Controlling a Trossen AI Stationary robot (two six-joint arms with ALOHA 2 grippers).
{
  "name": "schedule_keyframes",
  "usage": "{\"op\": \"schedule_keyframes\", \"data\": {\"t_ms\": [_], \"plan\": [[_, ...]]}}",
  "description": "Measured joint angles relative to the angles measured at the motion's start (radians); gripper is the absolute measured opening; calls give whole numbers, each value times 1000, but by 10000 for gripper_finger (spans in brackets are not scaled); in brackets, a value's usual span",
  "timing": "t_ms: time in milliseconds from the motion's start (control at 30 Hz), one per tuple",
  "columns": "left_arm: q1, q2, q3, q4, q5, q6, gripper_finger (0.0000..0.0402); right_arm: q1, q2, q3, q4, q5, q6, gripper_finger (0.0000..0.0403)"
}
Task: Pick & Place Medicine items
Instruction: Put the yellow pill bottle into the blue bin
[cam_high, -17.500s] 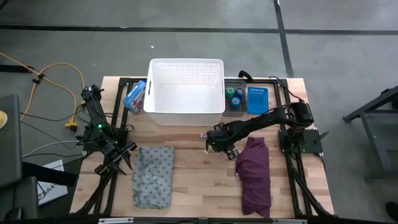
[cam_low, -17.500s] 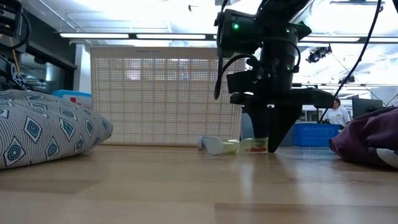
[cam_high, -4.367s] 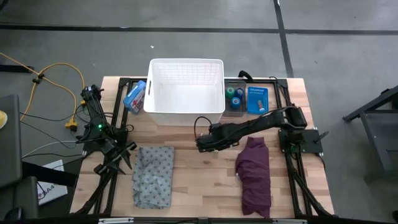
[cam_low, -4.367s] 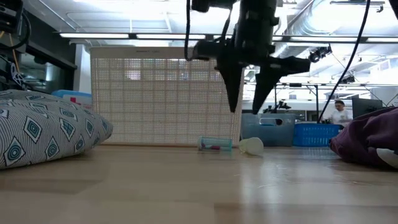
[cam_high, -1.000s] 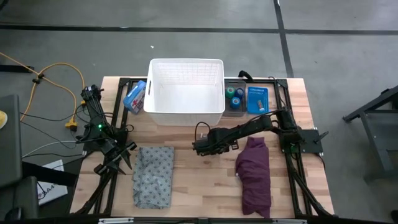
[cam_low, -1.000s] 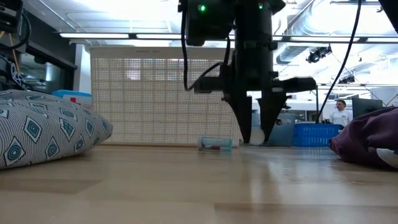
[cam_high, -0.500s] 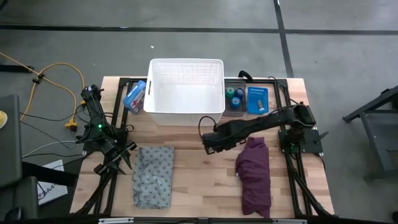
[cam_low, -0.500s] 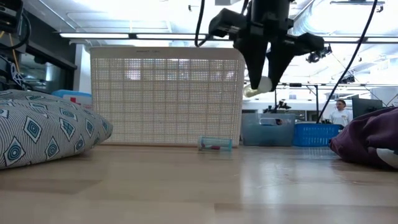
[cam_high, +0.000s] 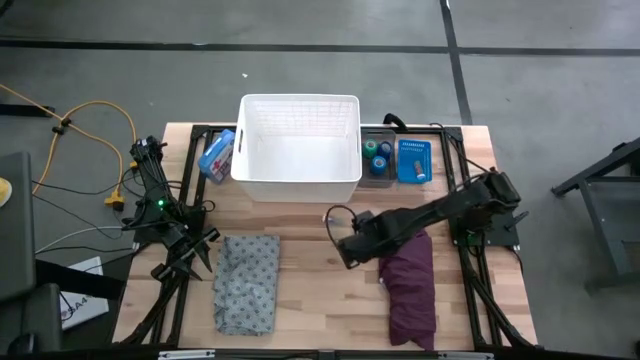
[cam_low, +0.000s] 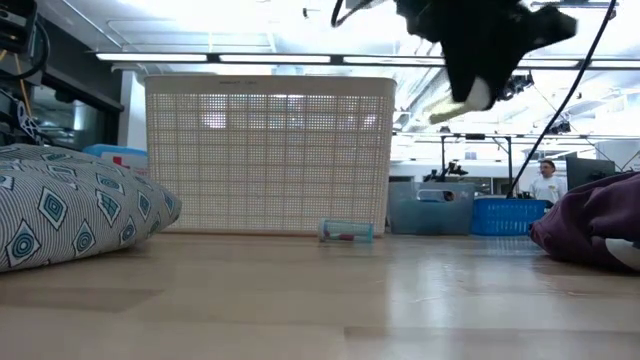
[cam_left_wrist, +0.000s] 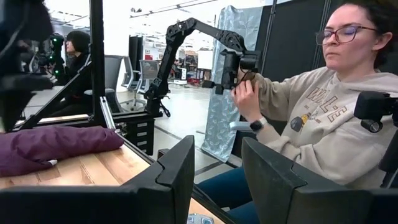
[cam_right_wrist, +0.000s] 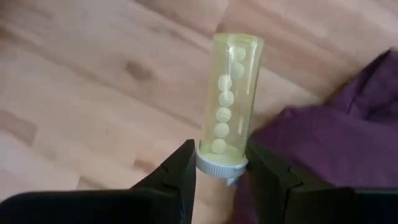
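Now the right gripper (cam_right_wrist: 219, 163), jaws pinching the yellowish tube (cam_right_wrist: 229, 115) at its cap, has lifted it off the bench toward 5 o'clock of the white basket (cam_high: 298, 150), a placement pending, while the left gripper (cam_left_wrist: 217, 180) idles, jaws spread.

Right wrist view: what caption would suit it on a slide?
The right claw grips a yellowish tube of tablets by its cap, above the table.

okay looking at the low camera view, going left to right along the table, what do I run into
Grey patterned cloth → white mesh basket → small clear vial lying on the table → the right gripper up high, holding a yellowish tube → blue basket at the back → purple cloth.
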Motion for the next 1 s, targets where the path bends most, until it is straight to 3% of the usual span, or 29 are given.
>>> {"op": "schedule_keyframes", "data": {"t_ms": [233, 1000], "plan": [[0, 0, 0, 0, 0, 0, 127, 55, -35, 0, -19, 10, 28, 108], [0, 0, 0, 3, 0, 0, 127, 53, -36, 0, 3, 32, -19, 116]]}}
